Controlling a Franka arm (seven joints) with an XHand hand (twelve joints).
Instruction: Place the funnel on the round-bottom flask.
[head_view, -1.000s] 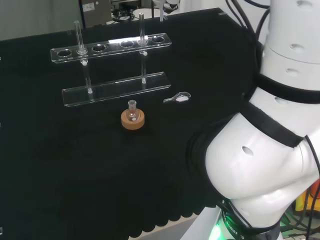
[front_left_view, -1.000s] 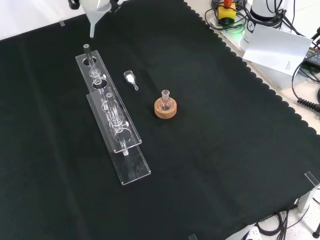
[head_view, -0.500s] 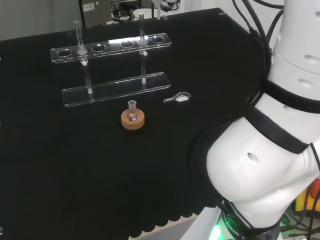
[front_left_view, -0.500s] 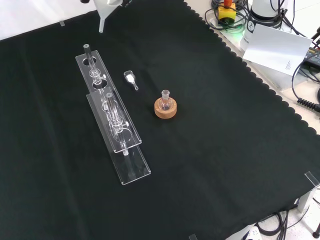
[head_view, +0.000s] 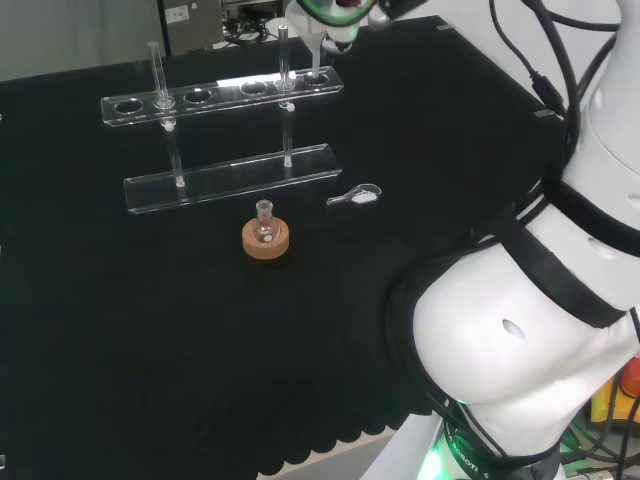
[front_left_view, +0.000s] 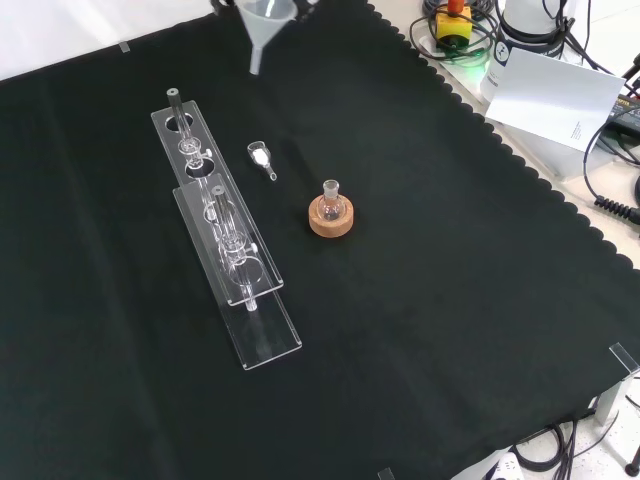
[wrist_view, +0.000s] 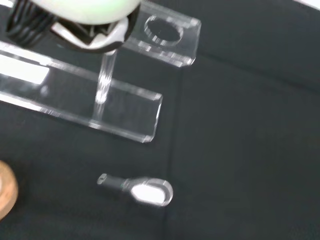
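- Up at the far edge of the bench in the head view, the funnel (head_view: 318, 45) hangs stem-down over the end of the clear tube rack (head_view: 222, 135); a bit of the hand (head_view: 335, 8) shows above it, and I can't tell how its fingers sit. The round-bottom flask (head_view: 264, 222) is upright in its cork ring (head_view: 266, 240), mid-cloth, just in front of the rack
- Over in the front view, the funnel is at the top edge of the picture, well apart from the flask, with a small clear scoop (front_left_view: 262, 158) lying between them. I'd carry it high over the scoop, keep the stem plumb, and only lower once it's dead over the narrow neck
- From the wrist view, rack end and scoop sit below and the cork ring is at the edge. That flask looks light, so any sideways nudge could tip it
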